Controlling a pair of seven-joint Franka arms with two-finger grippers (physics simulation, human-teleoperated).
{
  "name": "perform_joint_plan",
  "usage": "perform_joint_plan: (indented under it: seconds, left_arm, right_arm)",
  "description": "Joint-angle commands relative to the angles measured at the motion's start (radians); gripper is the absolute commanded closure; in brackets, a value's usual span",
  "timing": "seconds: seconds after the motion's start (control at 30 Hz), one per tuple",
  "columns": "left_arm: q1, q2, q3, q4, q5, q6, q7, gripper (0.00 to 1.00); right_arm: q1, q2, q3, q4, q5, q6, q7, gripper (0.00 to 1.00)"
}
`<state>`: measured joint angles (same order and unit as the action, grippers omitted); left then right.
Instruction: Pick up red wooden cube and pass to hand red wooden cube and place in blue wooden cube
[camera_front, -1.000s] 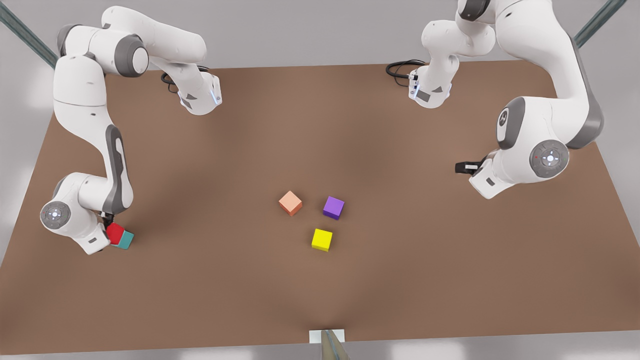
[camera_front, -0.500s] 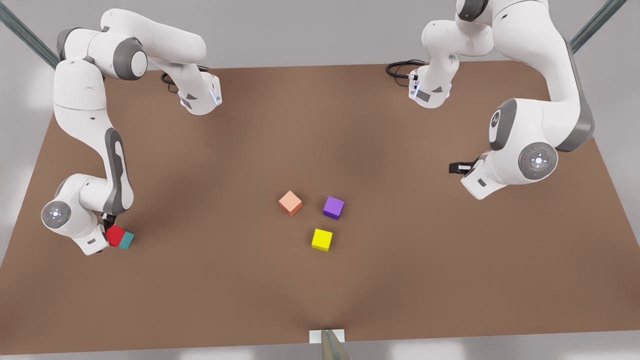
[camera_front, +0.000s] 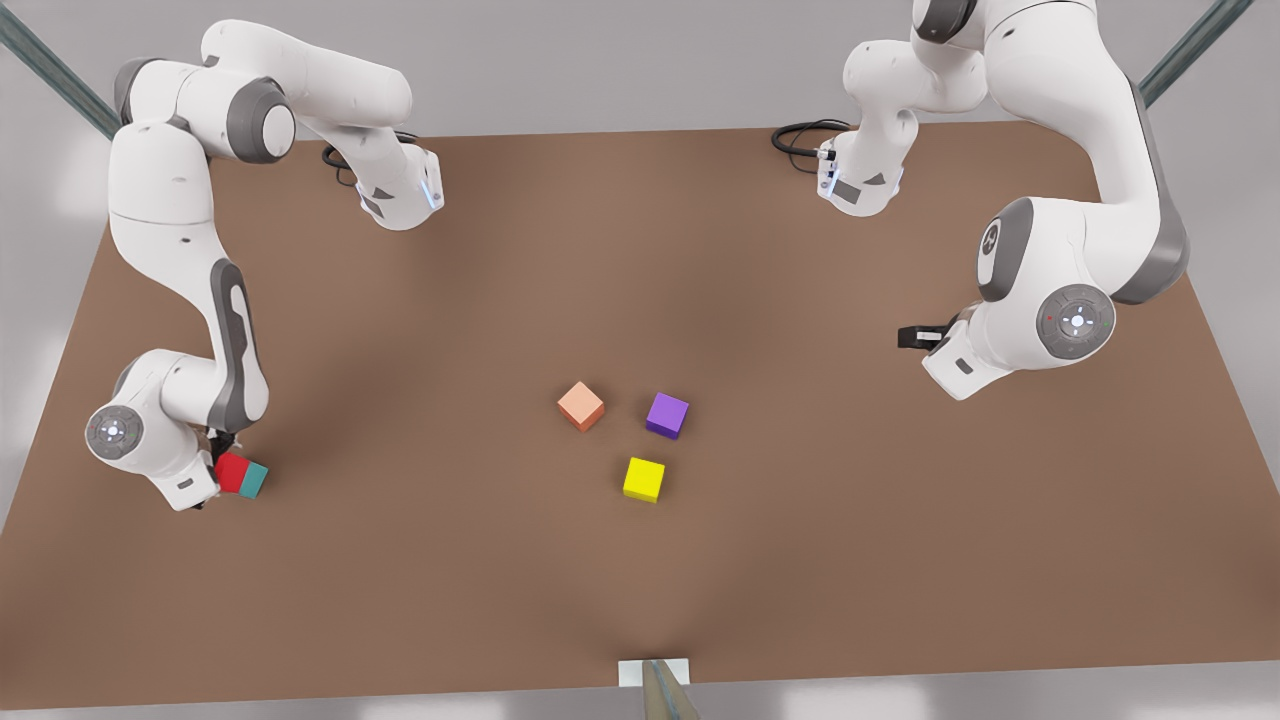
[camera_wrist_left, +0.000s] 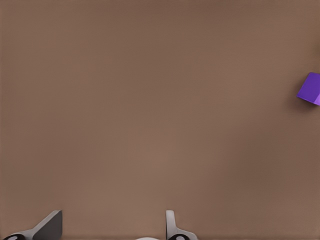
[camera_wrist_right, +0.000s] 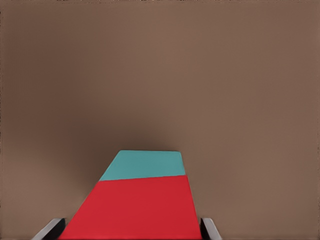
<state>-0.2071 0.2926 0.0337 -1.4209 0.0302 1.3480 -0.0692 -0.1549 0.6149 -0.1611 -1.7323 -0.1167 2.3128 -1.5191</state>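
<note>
Front view. You had the right end effector (camera_front: 222, 470) low at the front view's left edge of the tabletop (camera_front: 640, 580), with the red wooden cube (camera_front: 231, 472) at its tip. The red wooden cube sat against the blue wooden cube (camera_front: 254, 481), which showed as a teal sliver on the side away from the arm. That arrangement suited the final placing step: judged from this view, the cube was being set onto or against its target, not carried. Whether it rested on top or merely alongside could not be told here. Your left end effector (camera_front: 915, 336) hung above the tabletop at the front view's right, well apart from every cube, waiting. The salmon cube (camera_front: 581, 405), purple cube (camera_front: 667, 415) and yellow cube (camera_front: 644, 479) lay near the middle, untouched.

Left wrist view. This supplied what the front view hid: the two fingers (camera_wrist_left: 172, 229) stood well apart with nothing between them. The purple cube (camera_wrist_left: 310, 89) appeared far off.

Right wrist view. Here the fingers (camera_wrist_right: 209, 229) flanked the red wooden cube (camera_wrist_right: 135, 207) on both sides, opened slightly clear of it and letting it go. The blue wooden cube (camera_wrist_right: 144, 165) lay directly beyond, their edges meeting in one line, a contact the front view only suggested.
</note>
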Motion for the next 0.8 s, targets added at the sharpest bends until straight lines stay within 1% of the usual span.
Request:
perform_joint_plan:
  seconds: [0.0, 0.1, 0.2, 0.27, 0.37, 0.43, 0.5, 0.53, 0.57, 0.6, 0.63, 0.67, 0.7, 0.73, 0.77]
  left_arm:
    - [0.0, -0.001, 0.0, 0.0, 0.0, -0.001, -0.006, 0.0]
    - [0.006, -0.001, 0.0, 0.0, -0.003, -0.01, -0.004, 0.0]
    - [0.006, -0.001, 0.002, 0.0, -0.006, -0.009, -0.004, 0.0]
    - [0.006, -0.001, 0.002, 0.0, -0.006, -0.01, -0.004, 0.0]
    - [0.002, -0.003, 0.002, 0.002, -0.009, -0.01, -0.006, 0.0]
    - [0.002, -0.001, 0.002, 0.0, -0.009, -0.01, -0.006, 0.0]
    - [0.003, -0.001, 0.002, 0.0, -0.009, -0.009, -0.006, 0.0]
    - [0.003, -0.001, 0.0, 0.0, -0.009, -0.009, -0.006, 0.0]
    - [0.005, -0.001, 0.002, 0.0, -0.009, -0.01, -0.006, 0.0]
    - [0.006, -0.001, 0.002, 0.0, -0.009, -0.009, -0.004, 0.0]
    - [0.006, -0.001, 0.002, 0.0, -0.009, -0.01, -0.004, 0.0]
    - [0.006, -0.001, 0.002, 0.0, -0.009, -0.01, -0.004, 0.0]
    - [0.006, -0.001, 0.002, 0.0, -0.009, -0.01, -0.004, 0.0]
    - [0.006, -0.001, 0.002, 0.0, -0.009, -0.01, -0.004, 0.0]
    - [0.006, -0.001, 0.002, 0.0, -0.009, -0.01, -0.004, 0.0]
  right_arm:
    - [0.0, -0.004, 0.0, 0.0, 0.009, -0.021, 0.004, 0.0]
    - [0.0, -0.012, 0.0, 0.013, 0.029, -0.053, -0.006, 0.0]
    - [0.008, -0.05, 0.003, 0.013, 0.045, -0.096, -0.001, 0.0]
    - [0.009, -0.072, 0.02, 0.027, 0.069, -0.147, -0.001, 0.0]
    - [0.021, -0.076, 0.038, 0.148, 0.199, -0.303, 0.071, 0.0]
    - [0.029, -0.061, 0.038, 0.23, 0.291, -0.466, 0.377, 0.0]
    - [0.046, -0.061, 0.038, 0.238, 0.338, -0.518, 0.603, 0.0]
    - [0.046, -0.061, 0.037, 0.24, 0.333, -0.588, 0.812, 0.0]
    - [0.075, -0.06, 0.031, 0.238, 0.287, -0.598, 1.111, 0.0]
    - [0.129, -0.061, 0.035, 0.312, 0.126, -0.657, 1.357, 0.0]
    - [0.161, -0.063, 0.034, 0.445, 0.118, -0.87, 1.471, 0.0]
    - [0.179, -0.095, 0.028, 0.504, 0.115, -0.993, 1.501, 0.0]
    - [0.181, -0.248, 0.034, 0.438, 0.104, -0.992, 1.495, 0.0]
    - [0.183, -0.406, 0.037, 0.263, 0.115, -0.887, 1.498, 0.0]
    - [0.183, -0.498, 0.038, 0.113, 0.12, -0.781, 1.504, 0.0]
